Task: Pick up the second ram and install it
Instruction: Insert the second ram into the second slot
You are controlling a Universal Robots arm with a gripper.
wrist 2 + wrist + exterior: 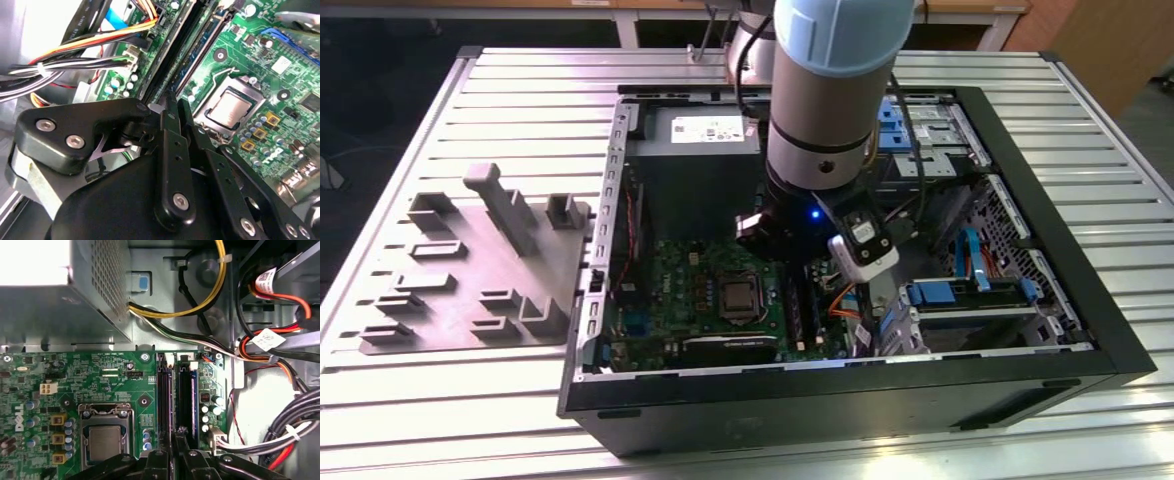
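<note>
Your gripper [175,442], fingers nearly closed edge-on around the second ram [173,432], sits low-centre in the first wrist view, its long axis parallel to the slot rails [166,395] directly above.

- The motherboard [100,375] is green in both wrist views, dotted with small silver and yellow components.
- The memory slots [165,400] are black.
- The CPU [231,107] has a silver-grey lid.
- The cable bundle [200,300] mixes yellow, black, white and orange wires.
- The computer case [1067,330] is black, with blue drive clips [941,292] inside.
- The counter [520,100] is silver, ridged in parallel lines.
- The fixture plate [467,270] is plain grey.
- The arm [834,60] is pale blue and silver; the hand [175,117] is black.
</note>
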